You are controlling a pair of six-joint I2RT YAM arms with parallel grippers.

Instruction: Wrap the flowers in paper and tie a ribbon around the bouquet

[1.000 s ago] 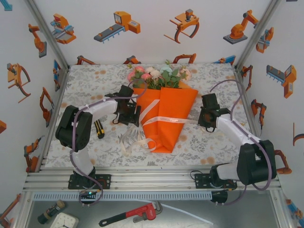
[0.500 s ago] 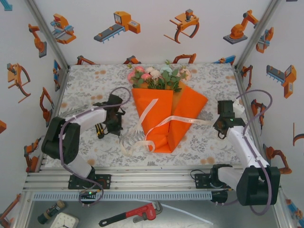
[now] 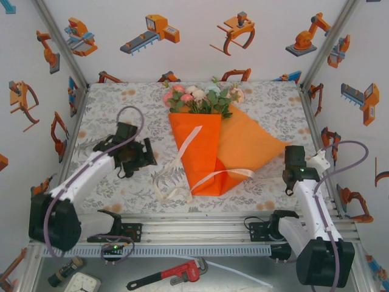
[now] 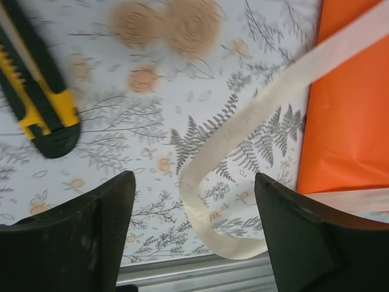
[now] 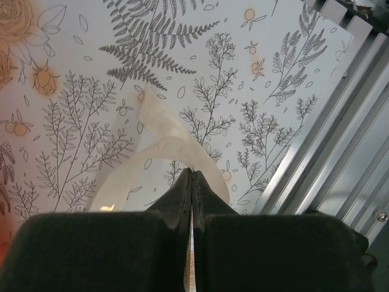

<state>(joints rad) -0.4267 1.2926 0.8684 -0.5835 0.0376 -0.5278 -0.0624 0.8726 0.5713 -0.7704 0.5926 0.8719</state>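
While the left gripper (image 3: 143,159) hangs over the left half of the table with its fingers spread wide and nothing between them, a yellow-and-black utility knife (image 4: 42,103) lies on the cloth just beside it. The ribbon (image 4: 243,115), a thin cream strip, loops loosely on the cloth under that claw and runs up onto the paper (image 3: 200,152). This bright-orange sheet is folded into a cone at mid-table, its point toward the arms, with its right flap lying open and flat. The flowers (image 3: 200,97), pink, white and pale green with green leaves, spill from the cone's far, wide end. A second run of ribbon crosses the lower cone toward the right. The right gripper (image 5: 189,173) sits near the table's right edge, its fingers pressed together on a pale sliver of the ribbon, which curls away from their tips. The tablecloth (image 3: 109,103) is grey with fern and orange-blossom print. White walls carry orange robot stickers (image 3: 152,30); a red pipe wrench (image 3: 170,275) lies below the aluminium rails (image 3: 200,234).
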